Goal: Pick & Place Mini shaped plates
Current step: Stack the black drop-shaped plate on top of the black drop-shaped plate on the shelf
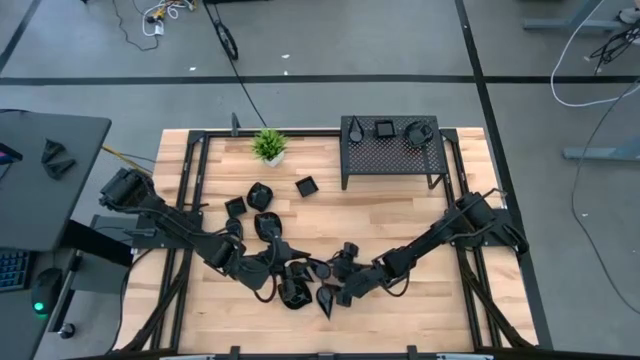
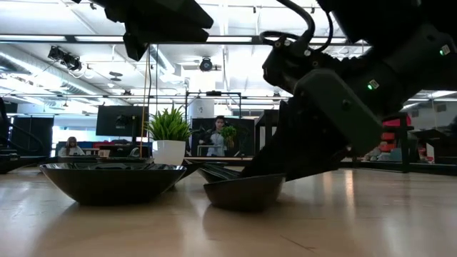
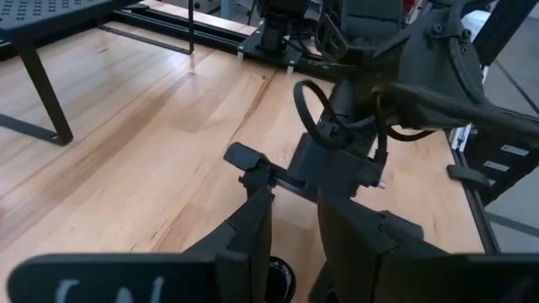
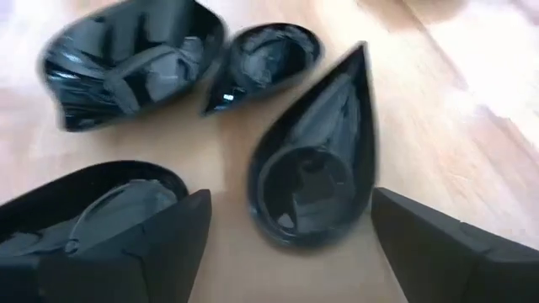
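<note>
Your right gripper (image 4: 290,244) is spread wide just above a black teardrop plate (image 4: 316,168) that lies flat on the wooden table (image 4: 472,109) among other little black plates. This looks like the picking-up step, so you need to go down and squeeze its rim. Your left gripper (image 3: 295,223) waits close by, part open and holding nothing you can see.

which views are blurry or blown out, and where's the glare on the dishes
Right wrist view: motion-smeared throughout; window-like reflections streak the teardrop dish and the rounded dish beyond the left claw. Low view: ceiling lights are blown out, arms silhouetted, the near bowl dark. High view: evenly lit, sharp.
</note>
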Controlling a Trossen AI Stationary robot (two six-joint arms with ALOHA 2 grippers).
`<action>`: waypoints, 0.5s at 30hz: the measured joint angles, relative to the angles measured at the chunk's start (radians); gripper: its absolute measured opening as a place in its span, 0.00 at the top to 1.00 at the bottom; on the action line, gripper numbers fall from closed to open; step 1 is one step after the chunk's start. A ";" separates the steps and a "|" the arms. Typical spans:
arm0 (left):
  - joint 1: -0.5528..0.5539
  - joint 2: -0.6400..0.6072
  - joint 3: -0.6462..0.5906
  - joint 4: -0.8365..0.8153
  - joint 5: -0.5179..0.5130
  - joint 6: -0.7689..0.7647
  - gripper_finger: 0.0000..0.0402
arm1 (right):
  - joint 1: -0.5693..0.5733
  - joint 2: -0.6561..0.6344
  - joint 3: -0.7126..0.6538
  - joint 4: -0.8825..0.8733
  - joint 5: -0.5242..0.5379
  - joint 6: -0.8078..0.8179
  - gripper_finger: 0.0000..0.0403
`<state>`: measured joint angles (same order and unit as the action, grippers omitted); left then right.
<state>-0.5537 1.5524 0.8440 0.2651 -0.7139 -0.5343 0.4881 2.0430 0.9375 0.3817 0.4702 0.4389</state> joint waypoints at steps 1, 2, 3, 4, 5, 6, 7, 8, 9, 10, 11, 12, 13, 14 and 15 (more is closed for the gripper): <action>0.000 0.000 0.000 0.000 0.000 0.000 0.74 | -0.004 0.000 0.000 0.005 -0.005 0.001 0.18; 0.000 0.000 0.000 0.000 0.000 0.001 0.74 | -0.007 0.000 0.000 0.006 0.000 0.001 0.18; 0.001 0.000 0.000 0.000 0.000 0.001 0.74 | -0.010 0.000 0.000 0.006 0.001 0.001 0.18; 0.001 0.000 0.000 0.000 0.000 0.001 0.74 | -0.015 0.000 0.000 0.006 0.007 0.000 0.18; 0.001 0.000 0.000 0.000 0.000 0.002 0.74 | -0.021 0.001 0.000 0.007 0.016 -0.002 0.18; 0.001 0.000 0.000 0.000 0.000 0.003 0.74 | -0.025 0.009 0.001 0.018 0.026 -0.002 0.18; 0.001 0.000 0.000 0.000 0.000 0.004 0.74 | -0.031 0.018 0.003 0.030 0.028 -0.003 0.18; 0.001 0.000 0.000 0.000 0.000 0.004 0.74 | -0.032 0.026 0.002 0.046 0.032 -0.011 0.18; 0.001 0.000 0.000 0.000 0.000 0.004 0.74 | -0.036 0.040 0.002 0.074 0.033 -0.015 0.18; 0.001 0.000 0.000 0.000 0.000 0.004 0.74 | -0.035 0.052 0.002 0.100 0.046 -0.021 0.18; 0.001 0.000 0.000 0.000 0.000 0.004 0.74 | -0.035 0.060 0.002 0.115 0.053 -0.023 0.18; 0.001 0.000 0.000 0.000 0.000 0.003 0.74 | -0.036 0.066 0.002 0.132 0.056 -0.026 0.18; 0.001 0.000 0.000 0.000 -0.001 0.003 0.74 | -0.036 0.067 0.002 0.135 0.061 -0.025 0.18; 0.001 0.000 0.000 0.001 0.000 0.003 0.74 | -0.036 0.067 0.002 0.136 0.068 -0.025 0.18; 0.001 0.000 0.000 0.000 -0.001 0.003 0.74 | -0.036 0.067 0.002 0.139 0.074 -0.026 0.18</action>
<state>-0.5529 1.5524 0.8440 0.2651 -0.7146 -0.5316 0.4519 2.1101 0.9398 0.5202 0.5445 0.4126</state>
